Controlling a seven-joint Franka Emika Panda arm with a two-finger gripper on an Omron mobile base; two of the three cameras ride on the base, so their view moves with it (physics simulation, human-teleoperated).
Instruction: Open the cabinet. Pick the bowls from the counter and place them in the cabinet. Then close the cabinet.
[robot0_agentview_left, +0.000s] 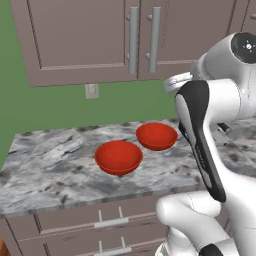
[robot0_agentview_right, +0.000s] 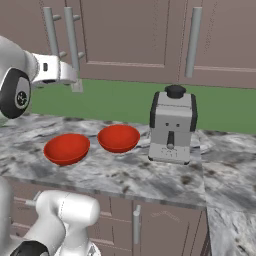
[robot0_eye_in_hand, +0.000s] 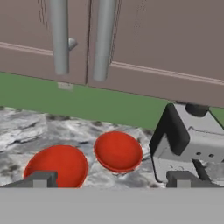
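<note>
Two red bowls (robot0_eye_in_hand: 118, 151) sit on the counter (robot0_eye_in_hand: 26, 131) just below the wide-open, empty gripper (robot0_eye_in_hand: 111, 179), under the shut cabinet (robot0_eye_in_hand: 153, 48).

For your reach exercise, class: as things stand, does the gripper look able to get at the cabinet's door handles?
Probably yes: the open gripper faces the closed cabinet's two handles with nothing between.

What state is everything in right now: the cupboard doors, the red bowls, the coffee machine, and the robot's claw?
cabinet: both doors shut.
left bowl: upright on the counter, empty.
right bowl: upright on the counter, empty.
coffee machine: upright on the counter, beside the bowls.
gripper: open, holding nothing.
</note>
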